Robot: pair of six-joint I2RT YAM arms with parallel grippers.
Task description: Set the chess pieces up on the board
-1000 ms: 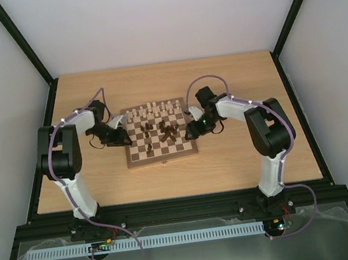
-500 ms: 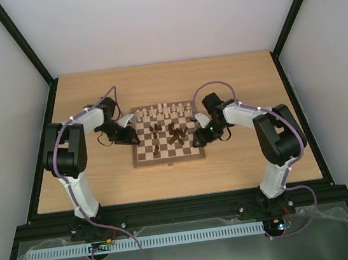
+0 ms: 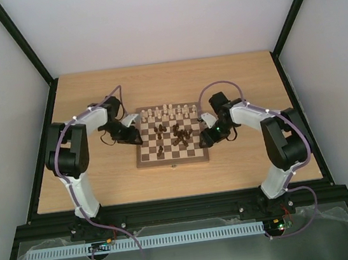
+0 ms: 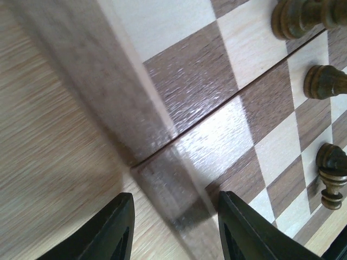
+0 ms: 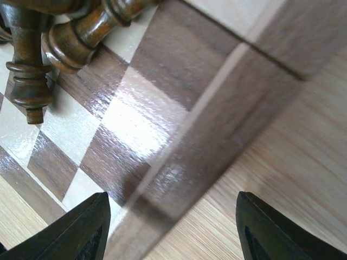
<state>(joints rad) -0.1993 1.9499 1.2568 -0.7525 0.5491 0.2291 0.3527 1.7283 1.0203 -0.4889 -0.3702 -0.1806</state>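
Observation:
The board (image 3: 172, 161) lies mid-table. Cream chess pieces (image 3: 168, 112) stand in a row along its far edge, and dark chess pieces (image 3: 178, 134) are bunched near its middle, some lying down. My left gripper (image 3: 136, 132) is at the board's left side. In the left wrist view this gripper (image 4: 176, 227) is open, its fingertips astride the board's brown border (image 4: 162, 179), with dark pieces (image 4: 325, 81) further in. My right gripper (image 3: 204, 137) is at the board's right side. In its own view it (image 5: 173, 227) stands wide open astride the border (image 5: 217, 135), with toppled dark pieces (image 5: 81, 38) beyond.
The wooden table (image 3: 103, 178) is fenced by black frame rails (image 3: 41, 147) on the left and right. Both arms reach inward from their bases at the near edge. Bare tabletop shows around the board on all sides.
The board has slid to the right across the table, with both grippers travelling along at its left and right sides. The wrist views are mostly sharp.

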